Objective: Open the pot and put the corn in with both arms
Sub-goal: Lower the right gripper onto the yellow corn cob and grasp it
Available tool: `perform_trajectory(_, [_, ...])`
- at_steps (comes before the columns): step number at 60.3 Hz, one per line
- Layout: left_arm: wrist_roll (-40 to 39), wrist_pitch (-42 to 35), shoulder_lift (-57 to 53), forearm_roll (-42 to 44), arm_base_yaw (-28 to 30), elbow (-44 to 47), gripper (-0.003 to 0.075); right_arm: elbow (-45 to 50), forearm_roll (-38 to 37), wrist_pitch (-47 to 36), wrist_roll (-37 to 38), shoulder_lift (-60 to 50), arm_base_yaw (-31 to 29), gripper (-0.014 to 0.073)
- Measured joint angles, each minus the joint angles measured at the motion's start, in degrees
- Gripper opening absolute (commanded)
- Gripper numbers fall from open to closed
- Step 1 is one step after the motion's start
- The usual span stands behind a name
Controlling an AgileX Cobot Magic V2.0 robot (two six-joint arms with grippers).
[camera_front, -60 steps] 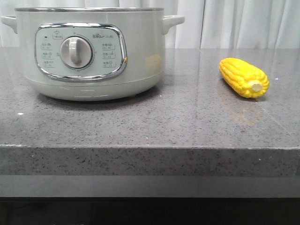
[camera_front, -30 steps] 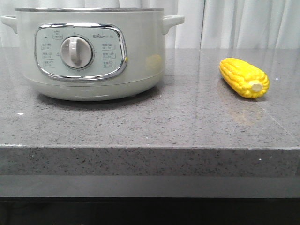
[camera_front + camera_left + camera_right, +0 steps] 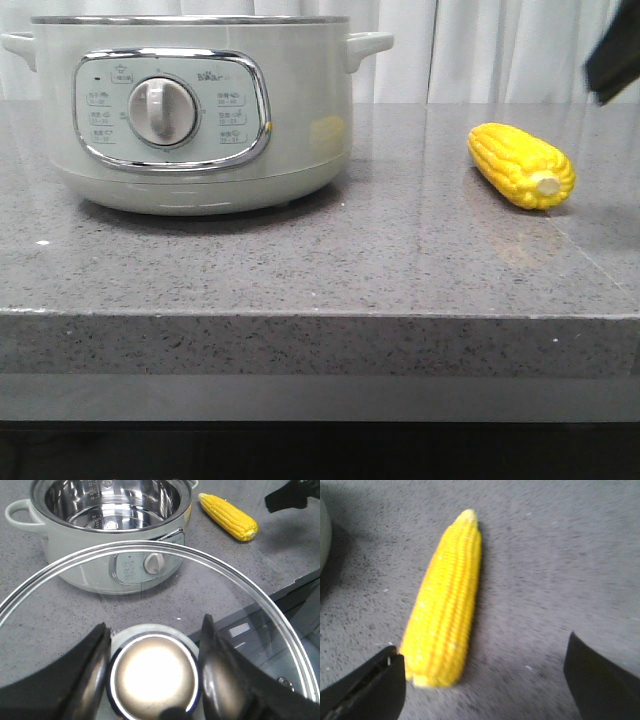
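Corn point(image 3: 521, 165) lies on desk point(image 3: 300, 270) at 3 o'clock from open pot point(image 3: 190, 110), long axis running between right gripper point(image 3: 485, 680) jaws spread wide above it; left gripper point(image 3: 152, 670) clamps lid point(image 3: 240, 595) knob.

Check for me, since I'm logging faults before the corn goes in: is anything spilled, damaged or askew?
Nothing stands out. The pot sits open and empty, its lid held by the left hand; the corn lies whole on the counter.
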Motion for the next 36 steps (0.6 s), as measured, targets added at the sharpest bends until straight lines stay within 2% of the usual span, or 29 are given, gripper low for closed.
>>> perform_trajectory(18, [0.00, 0.00, 0.00, 0.00, 0.00, 0.00, 0.0134, -11.16, 3.51, 0.12, 0.00, 15.54, 2.35, 0.0653])
perform_trajectory(30, [0.00, 0.00, 0.00, 0.00, 0.55, 0.00, 0.0134, -15.76, 3.76, 2.25, 0.00, 21.50, 2.35, 0.0652])
perform_trajectory(36, [0.00, 0.00, 0.00, 0.00, 0.29, 0.00, 0.0134, -16.86, 3.76, 3.54, 0.00, 23.02, 2.35, 0.0596])
